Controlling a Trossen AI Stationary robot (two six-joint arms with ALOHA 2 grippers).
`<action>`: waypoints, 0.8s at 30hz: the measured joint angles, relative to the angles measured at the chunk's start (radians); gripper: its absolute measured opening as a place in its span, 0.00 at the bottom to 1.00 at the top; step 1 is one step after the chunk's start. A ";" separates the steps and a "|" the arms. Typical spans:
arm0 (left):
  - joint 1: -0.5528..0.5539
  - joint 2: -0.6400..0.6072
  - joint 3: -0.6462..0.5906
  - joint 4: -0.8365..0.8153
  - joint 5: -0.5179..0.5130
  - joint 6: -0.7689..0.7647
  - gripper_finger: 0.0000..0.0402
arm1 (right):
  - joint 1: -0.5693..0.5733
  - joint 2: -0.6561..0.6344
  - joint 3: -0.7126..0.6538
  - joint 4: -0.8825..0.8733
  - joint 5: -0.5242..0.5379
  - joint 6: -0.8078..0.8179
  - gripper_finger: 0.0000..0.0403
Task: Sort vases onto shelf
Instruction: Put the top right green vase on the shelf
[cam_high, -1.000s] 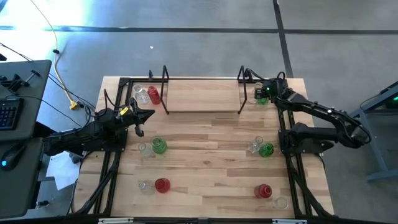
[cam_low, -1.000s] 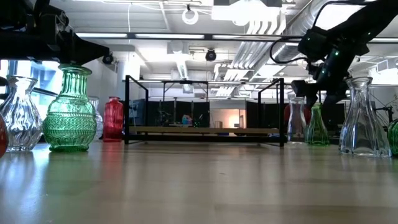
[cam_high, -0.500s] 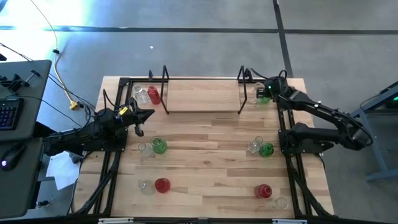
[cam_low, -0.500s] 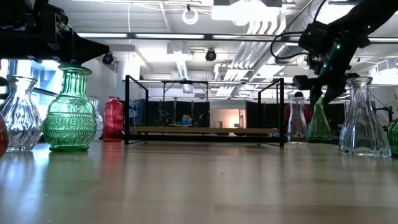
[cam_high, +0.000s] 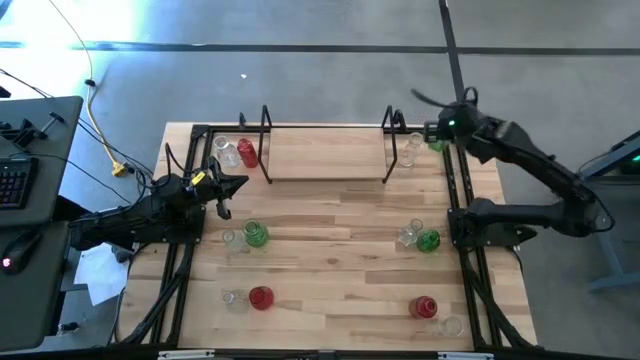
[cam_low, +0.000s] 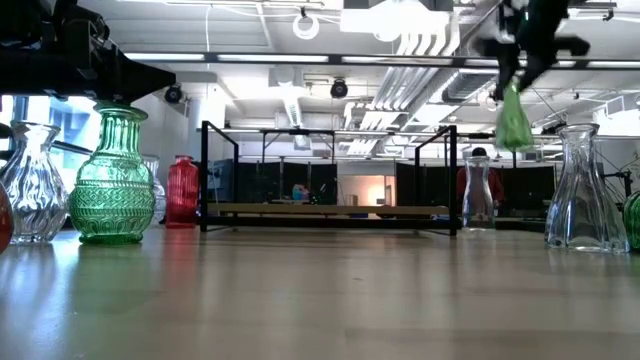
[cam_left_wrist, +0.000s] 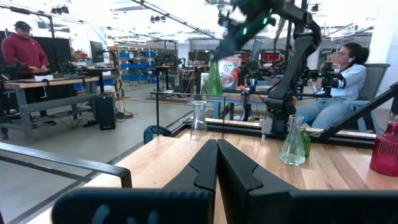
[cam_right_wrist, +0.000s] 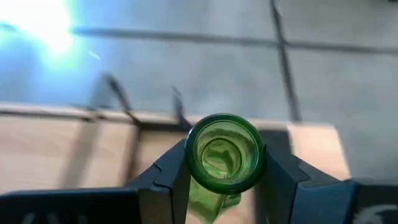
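Observation:
My right gripper (cam_high: 440, 132) is up over the table's far right corner, shut on a green glass vase (cam_low: 513, 118) that hangs below it, high above the tabletop; the vase's mouth (cam_right_wrist: 224, 152) fills the right wrist view. The shelf (cam_high: 325, 155) lies along the far edge, a light board between black wire frames. A clear vase (cam_high: 408, 150) stands on its base by the shelf's right end. My left gripper (cam_high: 225, 190) waits shut at the left side, level, touching nothing. My right gripper pinches the green vase's neck just under the rim (cam_right_wrist: 190, 157) between its two fingers (cam_right_wrist: 169, 174), one on each side. The fingers slant down from the right. The vase hangs nearly upright, belly down, clear of the table (cam_low: 513, 118).
A clear vase (cam_high: 228, 152) and a red one (cam_high: 247, 152) stand by the shelf's left end. Pairs of vases stand on the table: mid left (cam_high: 257, 234), mid right (cam_high: 429, 240), near left (cam_high: 261, 297), near right (cam_high: 424, 306). Bare wood lies between them.
My right gripper has risen steeply at the far right corner, taking the green vase with it. The vase stood on the table beside the clear one and now hangs lifted well clear, above the height of the shelf's wire frames.

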 joint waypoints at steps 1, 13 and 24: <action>0.000 0.000 0.000 0.000 0.000 0.000 0.01 | 0.018 0.003 0.037 0.017 0.001 -0.018 0.31; 0.000 0.000 0.000 0.042 0.000 0.000 0.01 | 0.169 0.274 0.287 0.351 -0.142 -0.344 0.31; 0.000 0.000 0.000 0.048 0.000 0.000 0.01 | 0.122 0.622 0.489 0.399 -0.246 -0.477 0.31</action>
